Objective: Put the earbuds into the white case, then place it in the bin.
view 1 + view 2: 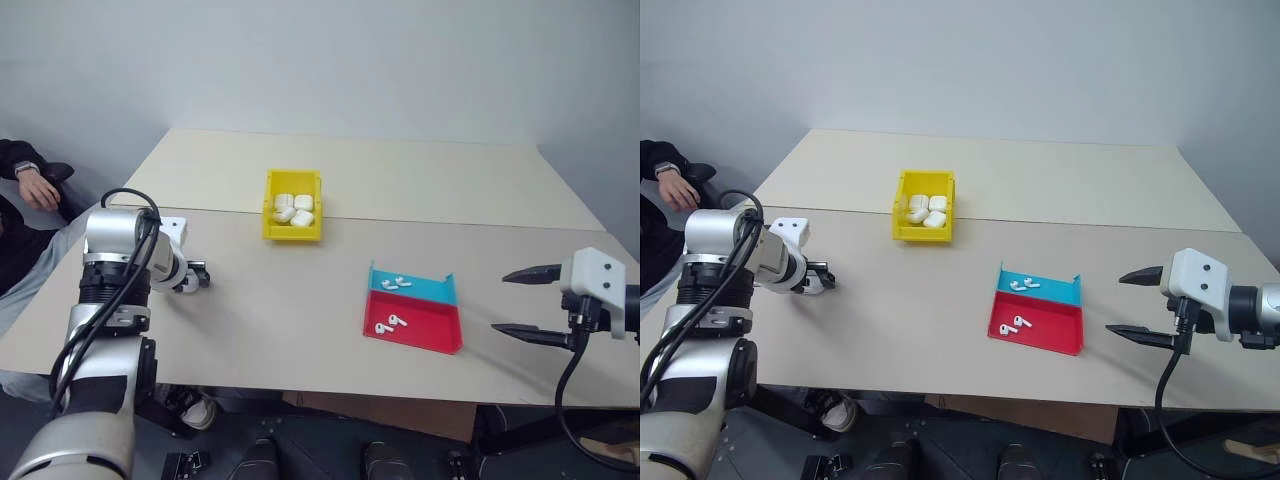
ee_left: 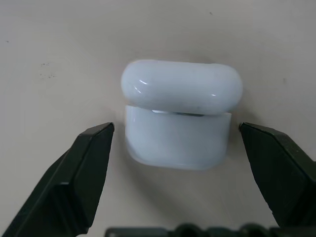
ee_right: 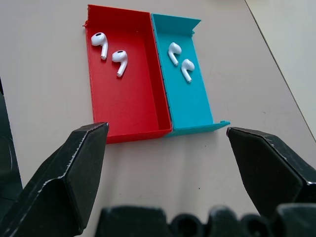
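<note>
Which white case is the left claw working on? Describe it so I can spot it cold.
Start at the table's left edge, well away from the yellow bin of identical cases. A lone white case lies flat on the bare tabletop between the left claw's fingers, untouched. Its lid stands slightly ajar.

Lighting was even and bright; soft shadows lay under the white case (image 2: 180, 116), which showed faint glare.
</note>
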